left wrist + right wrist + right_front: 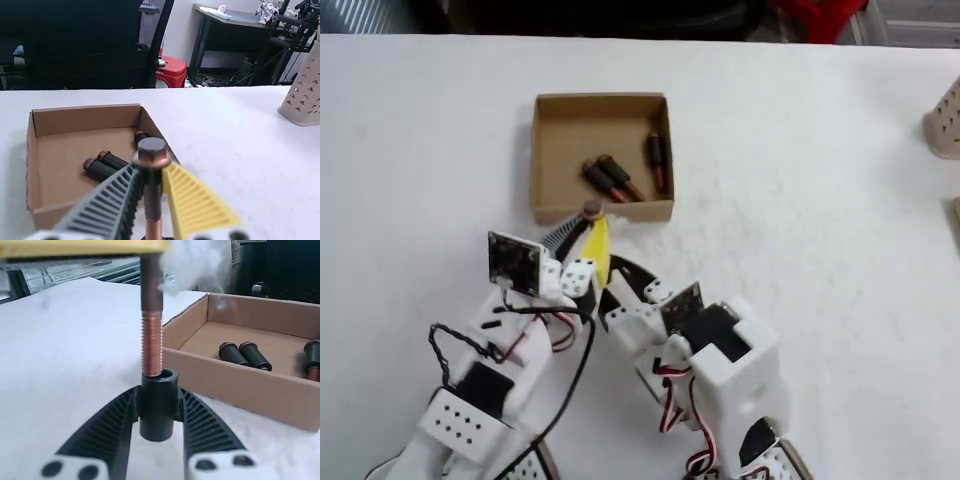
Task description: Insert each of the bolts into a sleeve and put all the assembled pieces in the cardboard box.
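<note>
My left gripper (150, 174), with one grey and one yellow finger, is shut on a copper bolt (151, 153) just below its hex head. The bolt hangs upright in front of the cardboard box (549, 152), near its front wall. Below it my right gripper (158, 402), with black fingers, is shut on a black sleeve (158, 407) held upright. The bolt's threaded end (151, 347) sits in the sleeve's mouth. Three assembled pieces (613, 178) lie inside the box. In the high view the left gripper (592, 222) crosses over the right gripper (611, 288).
A beige perforated cone (945, 120) stands at the table's far right edge, well away from the arms. The white table (800, 200) spreads out around the box. A dark office chair (100, 45) and a desk stand beyond the table's far edge.
</note>
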You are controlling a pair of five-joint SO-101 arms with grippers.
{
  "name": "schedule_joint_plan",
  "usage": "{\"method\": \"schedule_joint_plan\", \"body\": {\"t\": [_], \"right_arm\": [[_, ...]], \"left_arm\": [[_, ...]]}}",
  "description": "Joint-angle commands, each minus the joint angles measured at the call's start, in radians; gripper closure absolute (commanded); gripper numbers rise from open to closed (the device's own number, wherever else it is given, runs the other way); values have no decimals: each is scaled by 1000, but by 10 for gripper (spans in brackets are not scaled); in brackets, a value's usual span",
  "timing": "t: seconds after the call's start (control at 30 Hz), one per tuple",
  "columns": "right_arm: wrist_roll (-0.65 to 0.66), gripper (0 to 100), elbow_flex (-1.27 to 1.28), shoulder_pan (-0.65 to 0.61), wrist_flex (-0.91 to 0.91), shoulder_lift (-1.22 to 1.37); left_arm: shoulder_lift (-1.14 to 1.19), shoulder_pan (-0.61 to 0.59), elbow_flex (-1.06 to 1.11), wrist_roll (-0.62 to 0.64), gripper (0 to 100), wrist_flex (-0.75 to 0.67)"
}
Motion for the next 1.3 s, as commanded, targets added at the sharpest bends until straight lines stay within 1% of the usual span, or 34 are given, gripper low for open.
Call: {"method": "schedule_joint_plan", "body": {"t": [0.0, 0.13, 0.5, 0.53, 0.63, 1.03, 1.1, 1.2, 1.27], "right_arm": [[-3, 981, -2, -4, -28, -5], [-3, 981, -2, -2, -28, -5], [-3, 981, -2, -1, -28, -8], [-3, 981, -2, -1, -28, -8], [-3, 981, 0, -8, -28, -7], [-3, 981, 0, -8, -28, -7], [-3, 981, 0, -8, -28, -7], [-3, 981, 0, -8, -28, -7], [-3, 981, 0, -8, -28, -7]], "left_arm": [[-18, 27, -5, 3, 978, 34], [-19, 47, 15, 3, 978, 28], [-21, 45, 14, 3, 978, 25], [-21, 45, 14, 3, 978, 18], [-19, 38, 15, 3, 978, -57], [-16, 28, -6, 3, 978, -23], [13, 24, -28, 3, 978, -23], [119, 15, -69, 2, 977, -35], [205, 5, -94, 2, 977, -78]]}}
